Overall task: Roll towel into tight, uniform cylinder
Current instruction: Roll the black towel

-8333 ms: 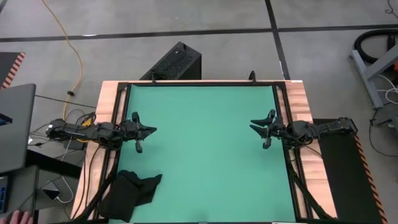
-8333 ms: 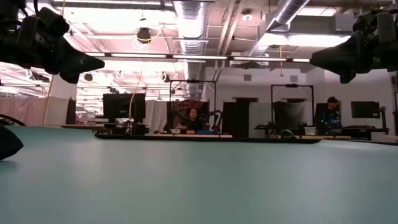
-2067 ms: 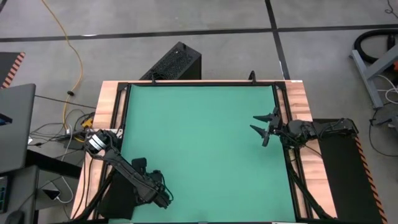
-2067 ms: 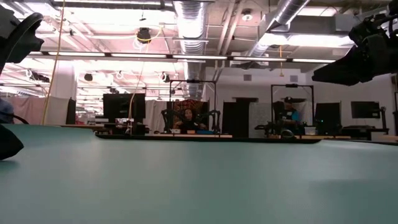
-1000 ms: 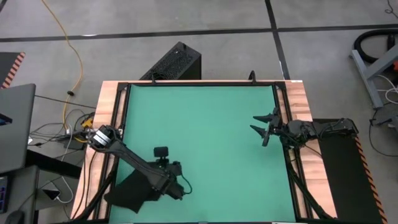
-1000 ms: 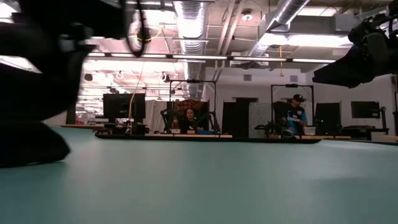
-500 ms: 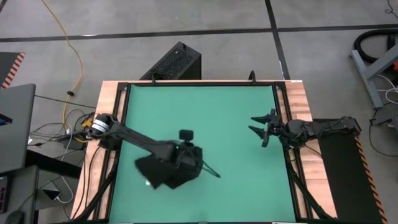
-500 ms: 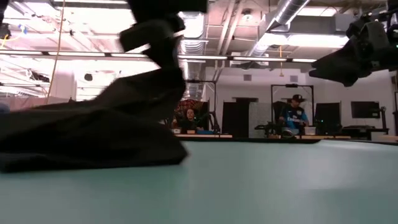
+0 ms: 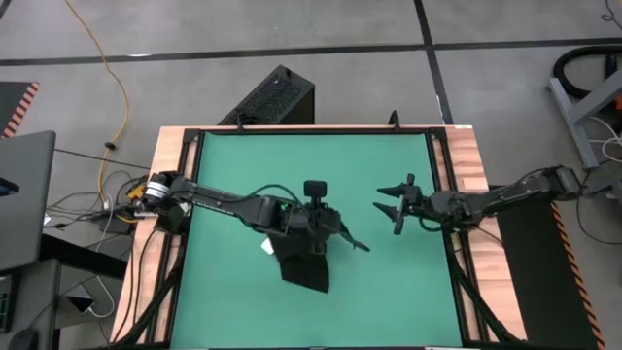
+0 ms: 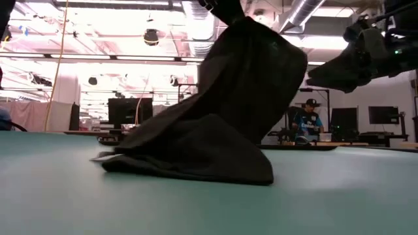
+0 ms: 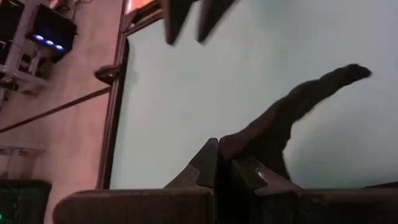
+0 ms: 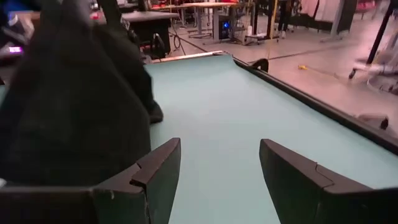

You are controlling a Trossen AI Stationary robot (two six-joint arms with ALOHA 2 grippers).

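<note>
Green mat (image 9: 321,165) is bearing the towel (image 9: 301,264), bunched at its middle; left gripper (image 9: 326,233) is pinching it, risking twisted, uneven folds. Right gripper (image 9: 397,212), spread, is hovering nearby.

the high camera sits above my table and looks straight down on the whole green mat (image 9: 292,175), both my arms and the floor around it. the low camera rests at mat level, facing level across it into the room behind, with the towel (image 10: 215,124) close before it. each wrist camera looks forward past its own fingers, and all four views share the mat and towel.
</note>
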